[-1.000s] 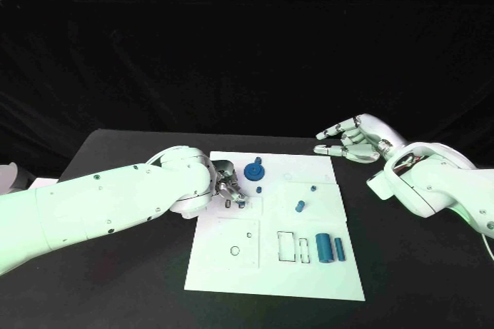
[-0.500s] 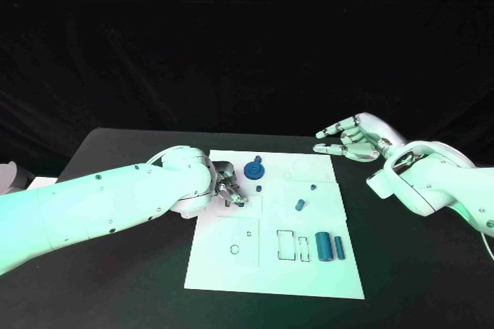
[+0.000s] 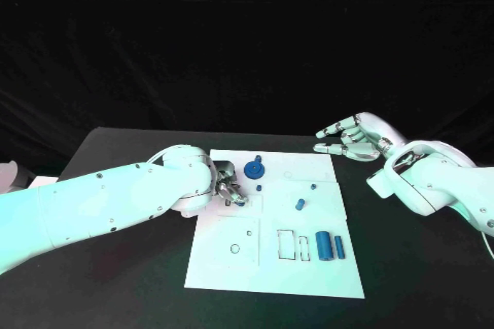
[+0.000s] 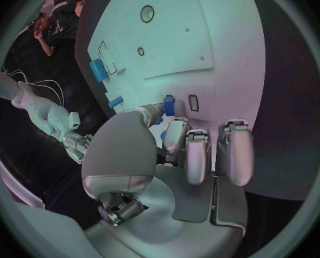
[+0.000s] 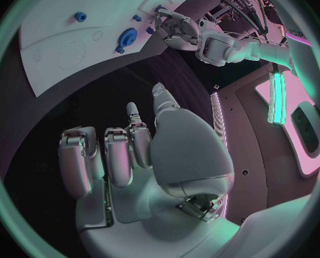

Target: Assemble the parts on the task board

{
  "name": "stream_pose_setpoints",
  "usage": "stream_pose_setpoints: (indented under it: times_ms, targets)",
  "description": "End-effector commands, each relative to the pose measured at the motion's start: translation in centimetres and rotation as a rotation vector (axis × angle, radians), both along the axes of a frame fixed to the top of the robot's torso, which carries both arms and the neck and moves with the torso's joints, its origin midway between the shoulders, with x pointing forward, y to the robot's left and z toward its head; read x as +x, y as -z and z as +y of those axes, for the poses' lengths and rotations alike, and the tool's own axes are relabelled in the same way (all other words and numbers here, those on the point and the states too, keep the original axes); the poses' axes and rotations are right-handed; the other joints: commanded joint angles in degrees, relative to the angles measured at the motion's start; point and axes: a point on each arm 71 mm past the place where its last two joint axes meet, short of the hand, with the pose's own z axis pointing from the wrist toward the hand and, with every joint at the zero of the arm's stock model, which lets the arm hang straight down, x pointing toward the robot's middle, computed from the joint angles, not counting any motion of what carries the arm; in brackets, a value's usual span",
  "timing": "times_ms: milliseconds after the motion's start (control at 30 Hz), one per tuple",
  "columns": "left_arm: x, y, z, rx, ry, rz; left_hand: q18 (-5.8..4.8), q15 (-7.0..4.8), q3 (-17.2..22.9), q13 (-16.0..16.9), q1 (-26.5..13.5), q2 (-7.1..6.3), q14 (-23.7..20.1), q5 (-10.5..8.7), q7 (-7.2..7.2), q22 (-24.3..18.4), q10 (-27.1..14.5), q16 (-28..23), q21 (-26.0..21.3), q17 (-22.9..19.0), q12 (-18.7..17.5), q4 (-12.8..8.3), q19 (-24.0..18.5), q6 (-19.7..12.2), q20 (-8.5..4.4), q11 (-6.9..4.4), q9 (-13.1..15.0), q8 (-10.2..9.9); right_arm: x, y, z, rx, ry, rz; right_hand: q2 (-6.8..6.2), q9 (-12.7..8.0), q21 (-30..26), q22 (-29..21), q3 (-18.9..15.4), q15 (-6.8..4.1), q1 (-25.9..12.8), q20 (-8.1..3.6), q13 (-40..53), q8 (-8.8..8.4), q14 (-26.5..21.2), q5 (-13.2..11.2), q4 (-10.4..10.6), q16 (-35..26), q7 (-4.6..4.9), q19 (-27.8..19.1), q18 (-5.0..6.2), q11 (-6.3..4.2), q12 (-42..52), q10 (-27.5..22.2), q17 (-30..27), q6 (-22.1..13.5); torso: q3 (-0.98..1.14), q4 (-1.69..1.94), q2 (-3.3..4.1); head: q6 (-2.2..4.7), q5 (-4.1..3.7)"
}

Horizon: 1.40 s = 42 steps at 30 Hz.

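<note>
The left silver hand (image 3: 228,188) pinches a small blue peg (image 4: 168,105) over the white task board (image 3: 309,272), left of centre; the right silver hand (image 3: 355,140), upper right, hangs loosely spread, grasping nothing.

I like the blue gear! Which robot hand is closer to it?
Left. The left hand is on the board right beside the gear. The right hand hovers off the board's far corner, well away.
</note>
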Motion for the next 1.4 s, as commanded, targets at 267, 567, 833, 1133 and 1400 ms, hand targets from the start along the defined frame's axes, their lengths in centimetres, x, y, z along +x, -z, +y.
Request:
stream_pose_setpoints:
  times_ms: [267, 567, 833, 1133, 1400]
  targets:
    - [-0.06, 0.44, -0.14, 0.016, 0.016, 0.033, -0.63, -0.29, 4.78, 0.68, -2.98, -0.81, 6.04, -0.05, -1.31, 7.47, 1.20, 0.18, 0.70, 15.09, 0.82, -8.39, 3.52, 2.61, -0.24, -0.60, -0.53, -0.27, -0.15, 0.03, 0.21, -0.002, -0.020, 0.005, 0.49, 0.07, -0.37, 11.49, -0.31, 0.02, 0.09, 0.01, 9.07, 0.17, 4.59, 0.27, -0.04, -0.25, -0.06, 3.96, 0.53, 0.11, -0.23, 0.90, 9.54, 0.30, 0.05, -0.04, 0.01, -0.09, 0.09]
    - [0.06, 0.56, -0.47, 0.015, 0.019, 0.042, -0.67, -0.64, 1.17, 0.81, -5.26, -0.46, 6.04, -0.02, -1.72, 7.72, 1.35, 0.18, 0.80, 15.09, 0.93, -7.21, 3.59, 4.09, -0.62, -0.94, -1.01, -0.78, -0.23, 0.00, 0.24, -0.001, -0.021, 0.004, 0.57, 0.07, -0.42, 11.41, -0.54, 0.01, -0.01, 0.00, 9.00, 0.16, 4.57, 0.37, 0.06, -0.31, -0.08, 3.92, 0.55, 0.10, -0.34, 0.86, 9.46, 0.30, 0.04, -0.05, 0.04, -0.12, 0.18]
    - [0.16, 0.62, -0.50, 0.019, 0.020, 0.046, -0.77, -0.78, -0.39, 1.24, -6.47, -0.27, 6.04, 0.02, -1.92, 8.20, 1.64, 0.18, 1.05, 15.09, 1.30, -6.44, 3.74, 4.86, -0.75, -1.11, -1.09, -0.82, -0.30, -0.03, 0.21, 0.000, -0.021, 0.004, 0.57, 0.07, -0.42, 11.41, -0.54, 0.01, -0.01, 0.00, 9.00, 0.16, 4.57, 0.37, 0.06, -0.31, -0.08, 3.92, 0.55, 0.10, -0.34, 0.86, 9.46, 0.30, 0.06, -0.05, 0.03, -0.07, 0.13]
    - [0.26, 0.68, -0.57, 0.023, 0.022, 0.049, -0.88, -0.90, -2.47, 1.90, -8.38, -0.03, 6.04, -0.01, -2.10, 8.74, 2.07, 0.18, 1.34, 15.09, 1.85, -5.06, 3.92, 5.68, -0.88, -1.25, -1.20, -0.93, -0.37, -0.05, 0.24, 0.000, -0.022, 0.004, 0.58, 0.07, -0.49, 11.31, -0.63, 0.01, -0.06, 0.00, 8.98, 0.16, 4.56, 0.44, 0.10, -0.35, -0.08, 3.86, 0.58, 0.10, -0.38, 0.84, 9.40, 0.30, 0.02, 0.02, 0.02, -0.10, 0.09]
    - [0.48, 0.76, -0.43, 0.027, 0.017, 0.052, -1.01, -1.03, -7.07, 2.71, -10.43, -0.24, 6.04, -0.14, -2.26, 9.39, 2.59, 0.18, 1.68, 15.09, 2.50, -3.30, 4.13, 6.64, -1.00, -1.38, -1.28, -1.03, -0.40, -0.09, 0.18, 0.005, -0.020, 0.004, 0.53, 0.06, -0.57, 11.20, -1.40, 0.00, -0.64, -0.02, 8.93, 0.13, 4.56, 0.63, 0.52, -0.39, -0.08, 3.81, 0.60, 0.10, -0.43, 0.82, 9.38, 0.24, 0.01, 0.00, 0.00, -0.10, 0.03]
